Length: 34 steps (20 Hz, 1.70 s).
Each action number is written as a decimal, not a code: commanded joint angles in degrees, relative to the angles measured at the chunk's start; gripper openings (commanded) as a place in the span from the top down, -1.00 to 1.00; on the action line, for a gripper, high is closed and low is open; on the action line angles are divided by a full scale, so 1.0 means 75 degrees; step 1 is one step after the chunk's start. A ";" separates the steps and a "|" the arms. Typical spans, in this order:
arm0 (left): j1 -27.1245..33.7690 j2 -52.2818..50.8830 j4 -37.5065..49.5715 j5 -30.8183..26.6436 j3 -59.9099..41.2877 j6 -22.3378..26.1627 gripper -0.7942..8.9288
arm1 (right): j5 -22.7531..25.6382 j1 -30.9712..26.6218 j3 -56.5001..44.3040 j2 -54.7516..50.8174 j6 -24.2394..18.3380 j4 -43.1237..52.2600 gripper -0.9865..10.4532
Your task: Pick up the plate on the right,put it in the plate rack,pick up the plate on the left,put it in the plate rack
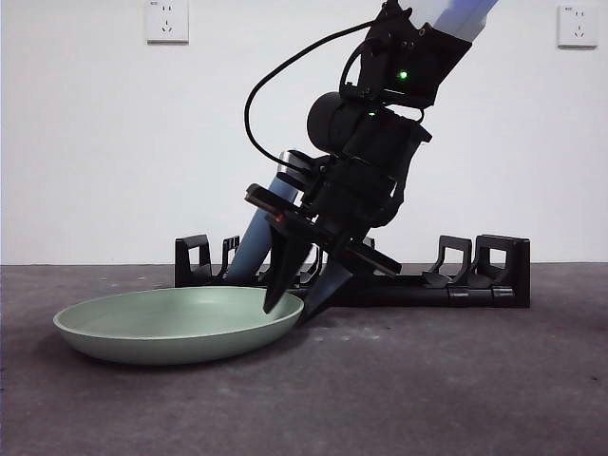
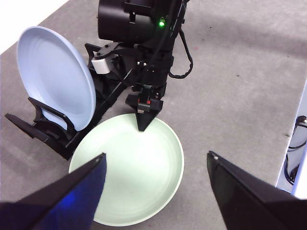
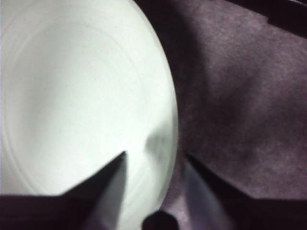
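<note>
Front view has the right pincer [image 1: 302, 302] down at the green plate [image 1: 176, 323], jaws parted and straddling its rim, one tip inside the dish, one outside on the desk [image 1: 456, 380]; whether they touch the rim yet is hard to tell. Green plate lies flat just before the plate rack [image 1: 484, 275]. Blue plate [image 2: 55, 76] stands upright in the rack. Left pincer [image 2: 156, 165] hangs released above the green plate

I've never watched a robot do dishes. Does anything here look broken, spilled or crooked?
Nothing stands out. The blue plate stands upright in the plate rack; the green plate lies flat and whole on the table, with the right claw straddling its rim.
</note>
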 commanded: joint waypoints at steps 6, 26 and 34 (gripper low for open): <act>-0.0035 -0.0015 -0.0256 0.0029 0.0015 0.0495 0.11 | 0.0312 0.0050 -0.0082 0.0140 0.0079 -0.0119 0.86; -0.4287 0.2413 0.1346 -0.3707 0.0015 0.3931 0.10 | 0.0032 -0.1853 -0.0079 -0.3867 -0.1180 -0.3949 0.86; -0.4520 0.3331 0.2197 -0.4185 0.0015 0.4293 0.14 | -0.0166 -0.1903 -0.0079 -0.4217 -0.1189 -0.4132 0.86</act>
